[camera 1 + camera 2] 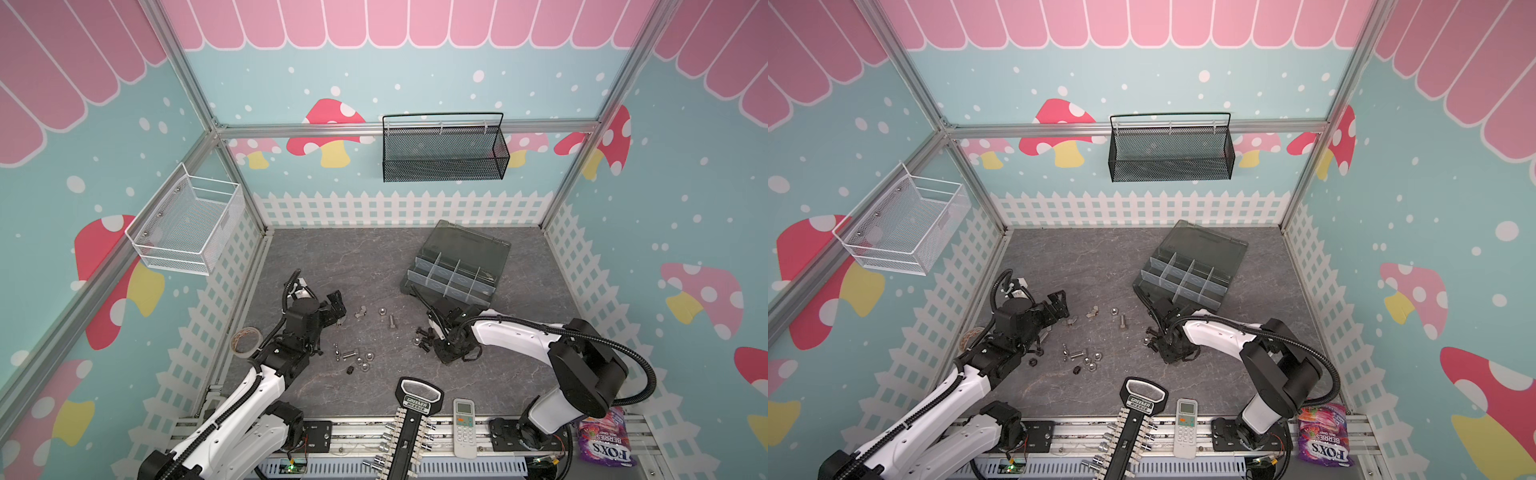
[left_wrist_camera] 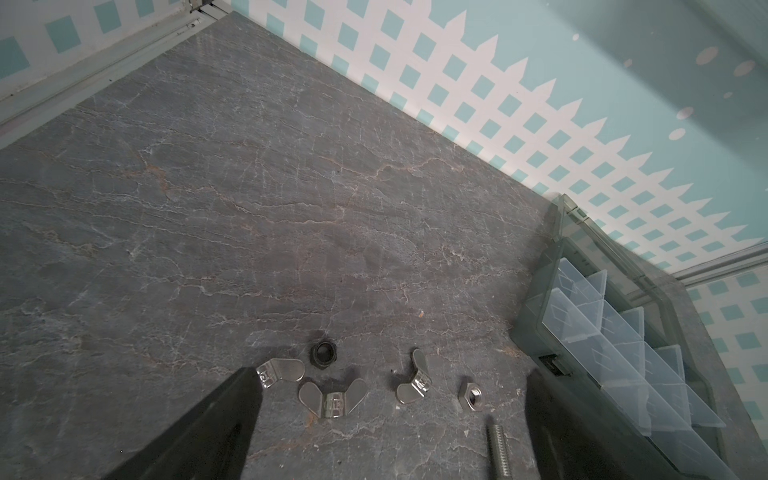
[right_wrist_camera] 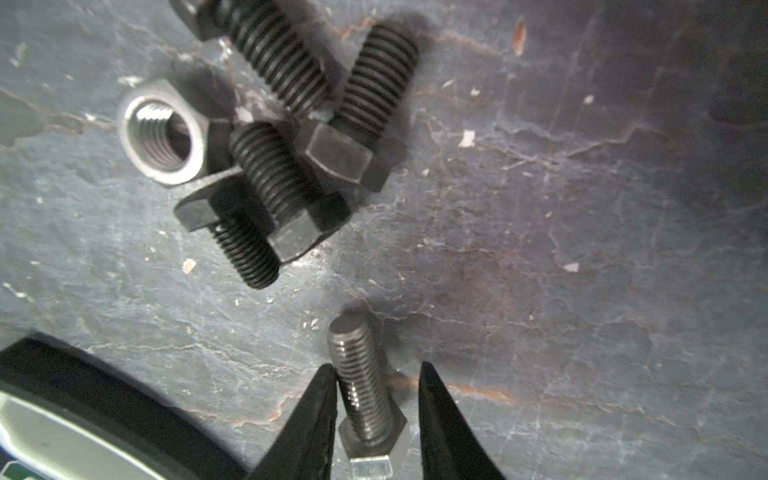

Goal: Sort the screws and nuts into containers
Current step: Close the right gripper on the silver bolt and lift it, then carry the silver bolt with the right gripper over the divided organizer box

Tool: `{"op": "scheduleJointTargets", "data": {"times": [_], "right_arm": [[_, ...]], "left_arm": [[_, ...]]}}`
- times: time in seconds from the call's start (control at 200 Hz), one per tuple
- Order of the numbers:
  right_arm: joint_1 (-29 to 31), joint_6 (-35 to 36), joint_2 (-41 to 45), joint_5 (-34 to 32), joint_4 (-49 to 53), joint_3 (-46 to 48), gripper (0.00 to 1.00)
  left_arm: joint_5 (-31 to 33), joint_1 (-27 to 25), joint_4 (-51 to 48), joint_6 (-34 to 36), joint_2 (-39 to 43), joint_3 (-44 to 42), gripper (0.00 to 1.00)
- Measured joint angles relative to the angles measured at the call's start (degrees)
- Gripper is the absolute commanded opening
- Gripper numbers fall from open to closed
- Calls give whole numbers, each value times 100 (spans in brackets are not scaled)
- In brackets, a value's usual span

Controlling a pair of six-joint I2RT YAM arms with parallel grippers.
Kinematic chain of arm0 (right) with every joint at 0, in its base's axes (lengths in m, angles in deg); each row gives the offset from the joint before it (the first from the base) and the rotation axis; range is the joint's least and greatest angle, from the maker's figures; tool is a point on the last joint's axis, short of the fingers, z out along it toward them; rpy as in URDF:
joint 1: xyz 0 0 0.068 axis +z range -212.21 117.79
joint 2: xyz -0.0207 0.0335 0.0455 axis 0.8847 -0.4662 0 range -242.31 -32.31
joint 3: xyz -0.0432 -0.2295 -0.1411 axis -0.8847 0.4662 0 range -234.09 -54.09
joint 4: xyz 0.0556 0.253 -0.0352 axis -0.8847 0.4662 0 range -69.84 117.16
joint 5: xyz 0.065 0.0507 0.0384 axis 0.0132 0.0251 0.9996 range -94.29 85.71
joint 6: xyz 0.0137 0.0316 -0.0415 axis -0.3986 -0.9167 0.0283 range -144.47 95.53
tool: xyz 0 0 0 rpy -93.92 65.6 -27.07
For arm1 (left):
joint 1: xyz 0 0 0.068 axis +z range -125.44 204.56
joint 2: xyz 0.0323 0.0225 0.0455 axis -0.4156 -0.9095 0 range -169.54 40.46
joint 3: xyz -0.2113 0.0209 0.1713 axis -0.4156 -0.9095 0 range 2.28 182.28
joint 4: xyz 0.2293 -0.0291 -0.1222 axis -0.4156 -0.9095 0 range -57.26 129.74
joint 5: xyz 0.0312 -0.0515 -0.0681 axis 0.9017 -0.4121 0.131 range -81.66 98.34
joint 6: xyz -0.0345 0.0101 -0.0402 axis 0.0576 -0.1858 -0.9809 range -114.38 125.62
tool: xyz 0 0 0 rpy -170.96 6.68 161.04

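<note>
**Bimanual sorting of loose hardware.** The right gripper (image 3: 376, 365) is down at the bench (image 1: 353, 257). Its jaws are narrowly spread on either side of a silver hex-head screw (image 3: 365, 399) that lies flat on the surface. One finger (image 3: 320, 415) touches the thread, and a thin gap shows beside the other.

Near this screw is a pile of four black hex-head screws (image 3: 270, 174), crossing one another, with a silver hex nut (image 3: 160, 133) against the pile.

The left gripper (image 2: 392, 372) has its jaws spread wide and holds nothing. The left wrist view shows three wing nuts (image 2: 332, 397), a black nut (image 2: 323, 353), a second silver hex nut (image 2: 471, 397) and the threaded shank of a further screw (image 2: 496, 449) lying on the bench by its fingers.

In a top view, more screws and nuts (image 1: 353, 357) lie scattered between the two arms.

The organiser box (image 1: 420, 277) stands toward the far right of the bench, apart from the loose hardware. Its lid (image 1: 469, 245) is raised and its compartments (image 1: 440, 272) are open upward. Their contents cannot be told.
</note>
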Motion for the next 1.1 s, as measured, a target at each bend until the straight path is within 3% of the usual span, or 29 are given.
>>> {"op": "scheduleJointTargets", "data": {"times": [0.15,0.46,0.685,1.101], "right_arm": [[42,15,-111,20,-85,7,28],[50,-13,-120,168,-264,22,0],[50,-33,-120,44,-114,-275,0],[-61,17,122,-1056,269,-1045,0]], "left_arm": [[72,2,-4,-4,2,-61,100],[155,11,-4,-24,-4,-63,100],[153,11,9,-87,-9,-63,100],[101,13,9,-87,46,-63,100]]}}
